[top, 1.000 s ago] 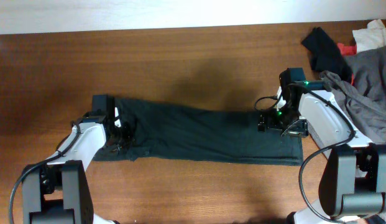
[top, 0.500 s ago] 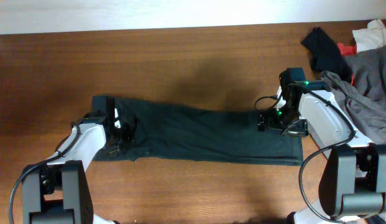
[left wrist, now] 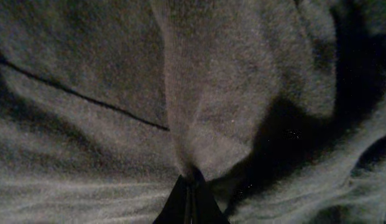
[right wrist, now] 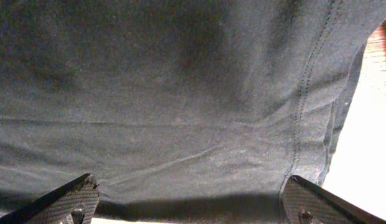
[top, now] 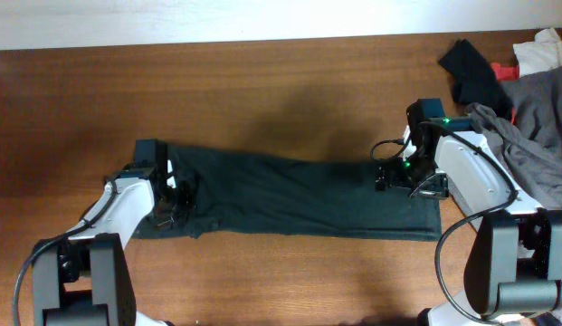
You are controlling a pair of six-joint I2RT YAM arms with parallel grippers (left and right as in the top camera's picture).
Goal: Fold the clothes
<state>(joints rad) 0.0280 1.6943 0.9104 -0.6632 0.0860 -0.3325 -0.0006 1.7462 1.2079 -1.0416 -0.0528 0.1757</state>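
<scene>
So, on the table (top: 262, 81) the clothes (top: 299, 195) lie as a long dark band across the middle. They look folded lengthwise already, with the crosswise folds left to do. The left gripper (top: 176, 206) is clenched on a pinch of fabric at the band's left end. The right gripper (top: 394, 174) hovers spread wide over the right end, grasping nothing. In the far right corner are a grey garment (top: 543, 118), black cloth (top: 475, 72), white cloth (top: 545, 47) and red scrap (top: 507, 70), all clear of the band. The grey garment lies just beside the right arm (top: 471, 172) and may snag.
</scene>
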